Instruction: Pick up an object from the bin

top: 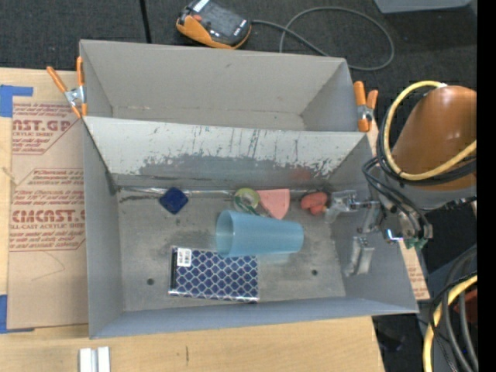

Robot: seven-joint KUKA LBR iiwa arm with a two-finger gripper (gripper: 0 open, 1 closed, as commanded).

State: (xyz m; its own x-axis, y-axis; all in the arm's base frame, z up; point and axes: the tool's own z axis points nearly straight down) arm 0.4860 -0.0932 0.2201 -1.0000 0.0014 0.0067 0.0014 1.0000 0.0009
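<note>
My gripper (359,253) hangs over the bin's right side, against the right wall and above the floor, with nothing seen in it. Nearest to it is a small red lump (314,202) by the back wall, up and to its left. A pink wedge-shaped piece (274,201) lies beside the lump. A light blue plastic cup (258,235) lies on its side in the middle, its mouth facing left, a short way left of the gripper.
A yellow-green ring (247,199) lies behind the cup. A small dark blue block (173,201) sits at the back left. A flat packet with a blue and white lattice pattern (215,274) lies at the front. The arm with its orange cover and cables stands at the right.
</note>
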